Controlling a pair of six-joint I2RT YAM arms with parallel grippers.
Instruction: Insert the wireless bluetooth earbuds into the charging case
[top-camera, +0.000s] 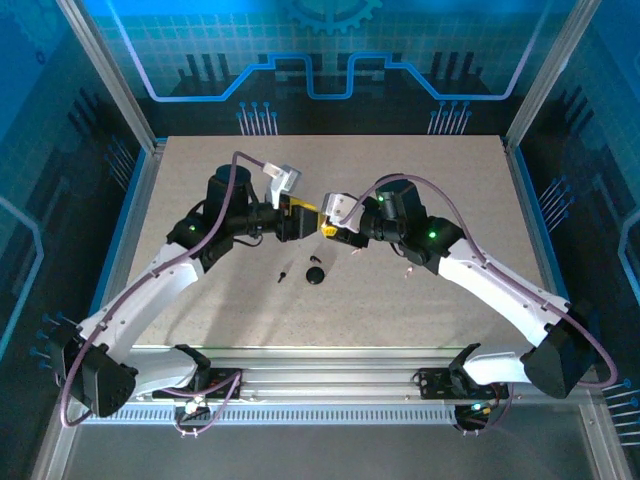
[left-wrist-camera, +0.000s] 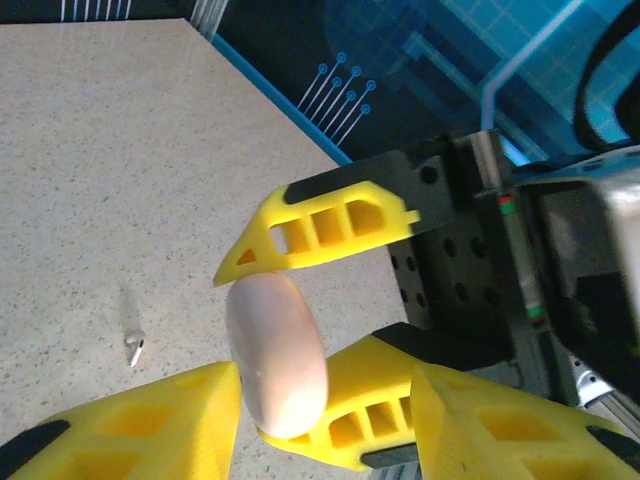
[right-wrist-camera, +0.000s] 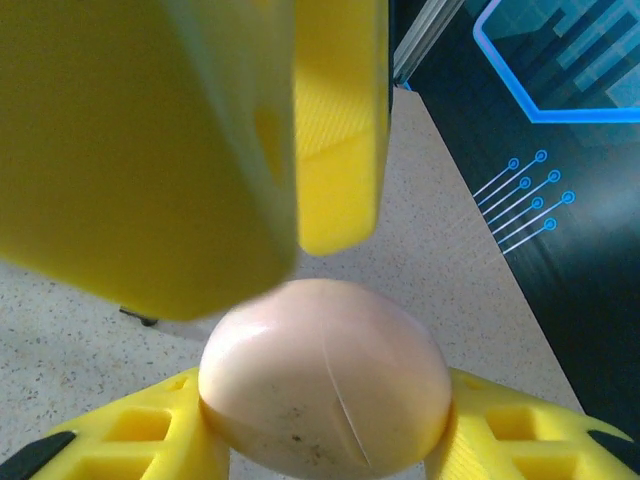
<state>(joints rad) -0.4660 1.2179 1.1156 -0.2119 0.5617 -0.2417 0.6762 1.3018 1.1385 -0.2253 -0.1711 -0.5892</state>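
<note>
The pale pink round charging case (right-wrist-camera: 325, 385) is held shut above the table, and my right gripper (right-wrist-camera: 325, 400) is shut on it across its width. In the left wrist view the case (left-wrist-camera: 275, 355) stands edge-on between the right gripper's fingers (left-wrist-camera: 320, 230). My left gripper (left-wrist-camera: 325, 400) is open astride the case; one finger touches its side and the other stands apart. Both grippers meet mid-table, left (top-camera: 305, 218) and right (top-camera: 335, 228). A black earbud (top-camera: 283, 273) and a pale earbud (left-wrist-camera: 133, 345) lie on the table.
A black round case (top-camera: 316, 274) sits on the speckled table (top-camera: 450, 180) just in front of the grippers, with a small dark piece (top-camera: 318, 259) beside it. A tiny pale thing (top-camera: 406, 269) lies under the right arm. Metal frame posts border the table.
</note>
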